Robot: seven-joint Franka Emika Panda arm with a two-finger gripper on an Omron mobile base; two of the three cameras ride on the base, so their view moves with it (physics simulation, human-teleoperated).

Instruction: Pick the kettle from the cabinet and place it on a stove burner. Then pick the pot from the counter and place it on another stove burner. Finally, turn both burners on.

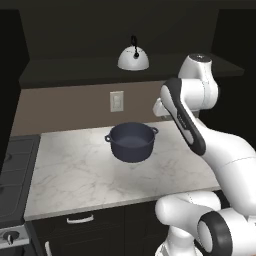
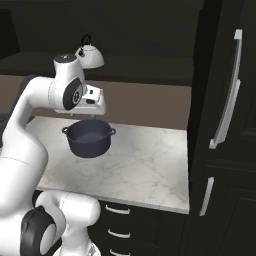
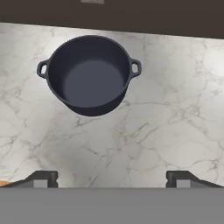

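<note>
- gripper [image 3: 112, 178] jaws spread wide, nothing between them, hanging above the counter [image 1: 75, 170] with bare marble under the tips
- in hand view the two finger tips [image 3: 43, 178] sit at the bottom, far apart, well short of the pot [image 3: 89, 74]
- pot upright on counter, no lid, nothing inside, both loop handles free; sits toward the back wall side, roughly mid-counter in left base view [image 1: 131, 141]
- right base view: hand sits high above the counter and in front of the pot [image 2: 90, 137], not touching it
- kettle [image 1: 133, 57] up on the dark shelf ledge above the backsplash, upright, black handle up; also seen in right base view [image 2: 89, 55] just behind the arm's upper joint
- kettle well apart from the pot, higher up, and not on the stove
- wall outlet plate [image 1: 116, 101] on the brown backsplash, between kettle and pot in height
- stove [image 1: 15, 175] at far left edge of left base view, butting against the counter's left end; silver knob [image 1: 8, 238] on its front; grates bare in the part that shows
- tall dark cabinet [image 2: 225, 125] walls off the counter's right end, long silver bar handle [image 2: 227, 100] on the door
- drawers [image 2: 120, 220] under counter with silver pulls
- open marble all round the pot: wide free strip in front to the counter edge, free room left toward the stove and right toward the cabinet
- the arm's own forearm crosses over the right part of the counter in left base view
</note>
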